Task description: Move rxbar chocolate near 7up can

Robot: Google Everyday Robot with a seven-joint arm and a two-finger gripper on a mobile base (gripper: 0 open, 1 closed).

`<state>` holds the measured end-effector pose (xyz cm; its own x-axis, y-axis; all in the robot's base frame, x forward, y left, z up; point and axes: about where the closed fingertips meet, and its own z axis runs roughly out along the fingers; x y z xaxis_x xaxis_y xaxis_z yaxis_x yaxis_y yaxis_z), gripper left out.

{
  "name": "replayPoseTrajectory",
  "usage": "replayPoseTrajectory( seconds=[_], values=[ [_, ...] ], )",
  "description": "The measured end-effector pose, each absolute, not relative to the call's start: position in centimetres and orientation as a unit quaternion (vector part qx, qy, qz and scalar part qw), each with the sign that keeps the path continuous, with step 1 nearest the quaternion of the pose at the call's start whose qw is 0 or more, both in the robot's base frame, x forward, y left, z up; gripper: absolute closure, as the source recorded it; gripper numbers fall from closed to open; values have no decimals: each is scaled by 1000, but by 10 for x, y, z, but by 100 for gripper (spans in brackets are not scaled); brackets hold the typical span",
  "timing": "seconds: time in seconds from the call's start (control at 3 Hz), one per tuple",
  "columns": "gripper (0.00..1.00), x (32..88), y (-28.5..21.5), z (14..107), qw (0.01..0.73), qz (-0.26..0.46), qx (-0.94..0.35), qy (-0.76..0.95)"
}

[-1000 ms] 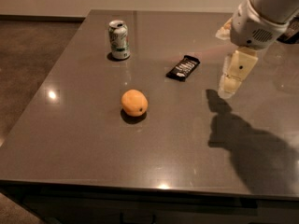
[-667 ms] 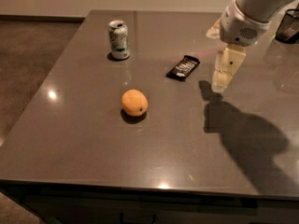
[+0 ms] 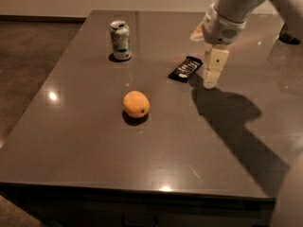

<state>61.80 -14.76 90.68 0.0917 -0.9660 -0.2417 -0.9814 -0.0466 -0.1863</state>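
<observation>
The rxbar chocolate (image 3: 185, 68), a flat black wrapper bar with white lettering, lies at an angle on the grey table (image 3: 85, 145), right of centre towards the back. The 7up can (image 3: 120, 40) stands upright at the back left, well apart from the bar. My gripper (image 3: 211, 81) hangs down from the arm at the upper right. It is just to the right of the bar's near end and well above the tabletop, holding nothing that I can see.
A round orange fruit (image 3: 136, 104) sits in the middle of the table, nearer to me than the bar and the can. A dark object (image 3: 287, 34) shows at the far right edge. The arm's shadow falls across the table's right side.
My gripper has moved left towards the rxbar chocolate and now hangs right beside it. The bar, the can and the orange have not moved.
</observation>
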Motion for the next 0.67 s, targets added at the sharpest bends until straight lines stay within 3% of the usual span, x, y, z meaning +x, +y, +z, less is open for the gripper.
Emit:
replayPoseTrajectory(
  seconds=[0.67],
  values=[
    [0,652,-128,870,111,30,-781,614]
  ],
)
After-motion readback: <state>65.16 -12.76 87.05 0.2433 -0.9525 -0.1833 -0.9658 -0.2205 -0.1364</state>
